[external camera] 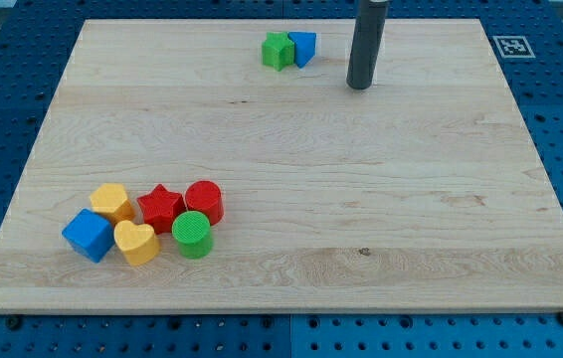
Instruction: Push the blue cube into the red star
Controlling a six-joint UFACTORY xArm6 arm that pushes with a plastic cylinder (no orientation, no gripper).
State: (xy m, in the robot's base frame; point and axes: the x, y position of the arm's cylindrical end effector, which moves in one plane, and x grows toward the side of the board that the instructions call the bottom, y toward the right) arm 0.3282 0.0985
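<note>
Blue cube (89,235) sits left of red star (161,208), yellow heart (136,242) between. My tip (361,86), a bare rod holding nothing, stands far off. Cube looks light, rigid, slidable; I'd push its left face.

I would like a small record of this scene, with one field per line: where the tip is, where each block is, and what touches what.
tip: my tip near the view's top, right of the top pair, apart from it
top pair: green block touching a blue block
blue cube: at the cluster's left end
red star: in the cluster's middle
between them: yellow block and yellow heart
right of star: red cylinder, green cylinder
surface: wooden board
</note>
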